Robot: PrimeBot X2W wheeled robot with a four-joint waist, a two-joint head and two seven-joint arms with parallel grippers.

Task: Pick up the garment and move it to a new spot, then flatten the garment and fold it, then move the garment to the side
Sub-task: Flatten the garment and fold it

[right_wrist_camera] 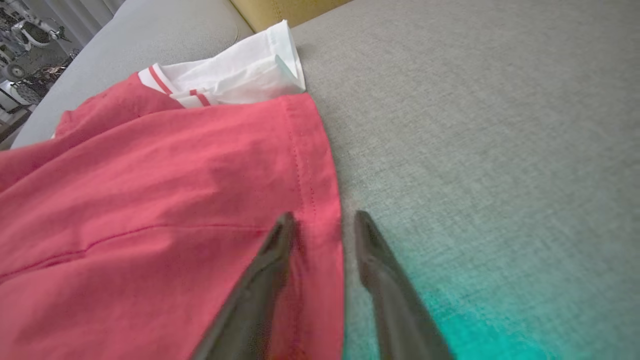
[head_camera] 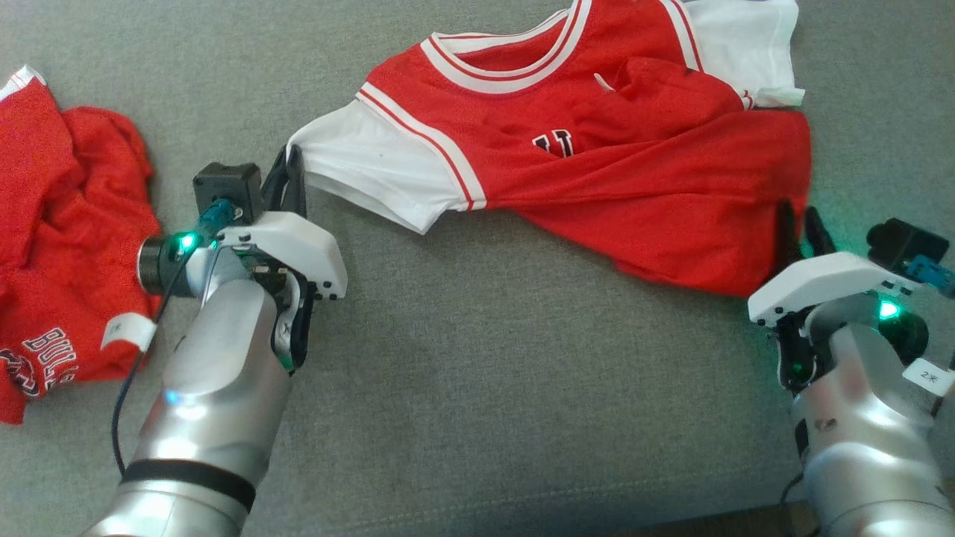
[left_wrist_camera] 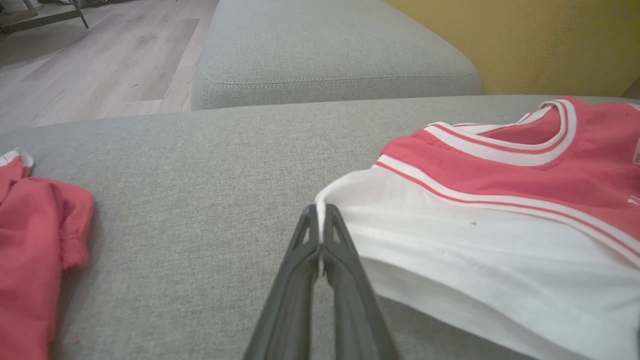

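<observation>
Your jersey (head_camera: 597, 171) lies across the cushion (head_camera: 477, 373) — left gripper (head_camera: 294, 155) at the sleeve on the left, right gripper (head_camera: 798, 216) at the right hem — with a second garment (head_camera: 60, 246) well to its left.

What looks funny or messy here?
The jersey lies crooked and rumpled on the grey couch: a big fold runs across its red front, hiding part of the lettering. The left gripper pinches its white sleeve into a point. Another red garment sits crumpled at the left.
</observation>
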